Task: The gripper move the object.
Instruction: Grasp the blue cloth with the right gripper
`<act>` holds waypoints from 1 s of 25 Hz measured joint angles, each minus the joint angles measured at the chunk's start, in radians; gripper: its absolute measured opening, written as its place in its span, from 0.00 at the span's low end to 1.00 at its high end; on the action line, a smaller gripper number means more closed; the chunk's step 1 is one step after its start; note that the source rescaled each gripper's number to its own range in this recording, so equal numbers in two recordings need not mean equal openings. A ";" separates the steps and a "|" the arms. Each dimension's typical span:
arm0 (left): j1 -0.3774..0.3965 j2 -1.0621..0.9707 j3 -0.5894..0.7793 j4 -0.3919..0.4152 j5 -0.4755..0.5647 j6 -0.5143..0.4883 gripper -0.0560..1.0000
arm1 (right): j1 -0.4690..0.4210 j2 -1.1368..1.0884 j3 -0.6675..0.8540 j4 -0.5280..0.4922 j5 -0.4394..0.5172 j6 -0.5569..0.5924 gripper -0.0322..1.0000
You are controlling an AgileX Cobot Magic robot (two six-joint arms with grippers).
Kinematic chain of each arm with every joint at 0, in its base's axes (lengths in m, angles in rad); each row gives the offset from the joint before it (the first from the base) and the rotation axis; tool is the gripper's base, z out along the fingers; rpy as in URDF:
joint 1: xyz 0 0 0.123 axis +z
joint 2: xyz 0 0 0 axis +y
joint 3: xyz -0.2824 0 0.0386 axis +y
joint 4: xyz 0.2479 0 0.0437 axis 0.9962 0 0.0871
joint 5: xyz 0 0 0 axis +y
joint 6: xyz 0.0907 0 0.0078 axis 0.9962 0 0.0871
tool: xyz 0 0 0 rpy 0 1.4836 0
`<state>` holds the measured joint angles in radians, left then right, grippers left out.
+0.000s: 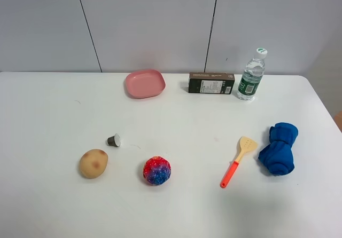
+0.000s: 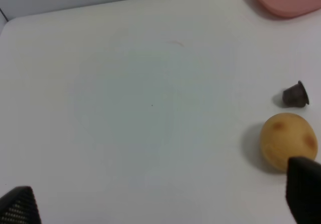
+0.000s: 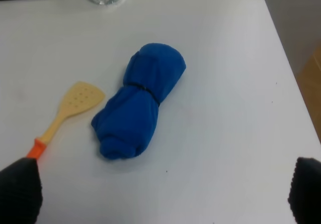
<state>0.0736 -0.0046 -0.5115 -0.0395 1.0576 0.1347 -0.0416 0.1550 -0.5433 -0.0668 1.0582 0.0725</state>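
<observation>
Only the wrist views show the hands. The left hand (image 2: 160, 199) is spread wide over the near left of the desk (image 2: 125, 83), the potato (image 2: 286, 138) by one fingertip (image 2: 303, 191), a small capsule (image 2: 296, 94) just beyond. The right hand (image 3: 160, 191) is spread wide too, facing the blue cloth (image 3: 138, 108) and spatula (image 3: 67, 111) at the right. The high view alone shows the ball (image 1: 156, 171).

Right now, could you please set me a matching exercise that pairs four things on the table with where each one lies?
Things:
1. pink dish
2. potato
3. spatula
4. water bottle

Places:
A. beside the rolled blue cloth
B. just right of the dark box
C. near the small capsule
D. left of the dark box

Pairs: 1-D, 2-C, 3-A, 4-B.
</observation>
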 joint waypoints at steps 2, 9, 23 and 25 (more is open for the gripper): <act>0.000 0.000 0.000 0.000 0.000 0.000 1.00 | 0.000 0.042 -0.042 -0.011 0.000 0.000 0.99; 0.000 0.000 0.000 0.000 0.000 0.000 1.00 | 0.000 0.235 -0.212 -0.061 0.002 0.014 0.99; 0.000 0.000 0.000 0.000 0.000 0.000 1.00 | 0.000 0.607 -0.323 -0.086 -0.049 0.097 0.99; 0.000 0.000 0.000 0.000 0.000 0.000 1.00 | 0.000 0.650 -0.323 -0.086 -0.052 0.118 0.99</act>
<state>0.0736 -0.0046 -0.5115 -0.0395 1.0576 0.1347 -0.0416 0.8051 -0.8664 -0.1528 1.0062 0.1900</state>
